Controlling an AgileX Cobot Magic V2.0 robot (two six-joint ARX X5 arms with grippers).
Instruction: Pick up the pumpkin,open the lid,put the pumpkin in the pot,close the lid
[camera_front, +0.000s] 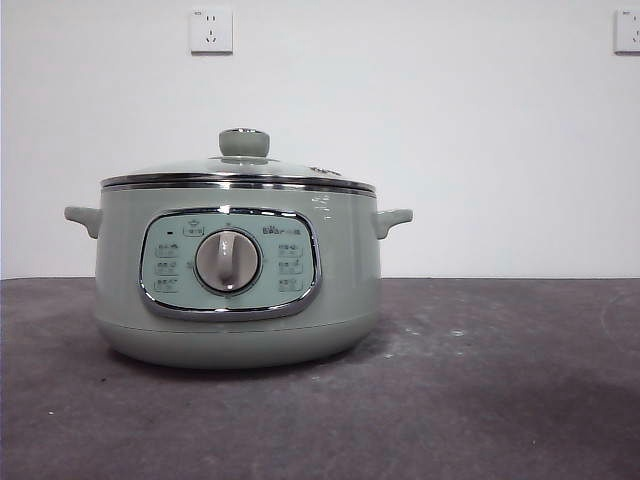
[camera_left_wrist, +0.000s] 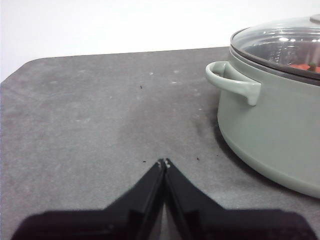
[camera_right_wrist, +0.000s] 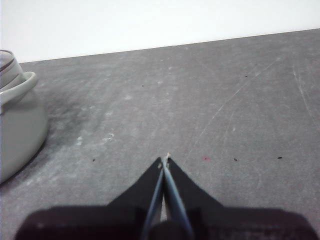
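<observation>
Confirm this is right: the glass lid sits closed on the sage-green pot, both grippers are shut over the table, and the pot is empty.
Not quite. The round clear glass lid is closed on the sage-green electric pot and both grippers, left and right, are shut, but the left wrist view shows the small orange-red pumpkin inside.

lid (camera_front: 243, 166) seated on pot (camera_front: 237, 290)

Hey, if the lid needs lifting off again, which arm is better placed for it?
Probably the left. Its gripper, fingers shut and empty, sits near the pot, seeing the lid with the pumpkin beneath. The right gripper, also shut, only glimpses the pot's edge.
</observation>
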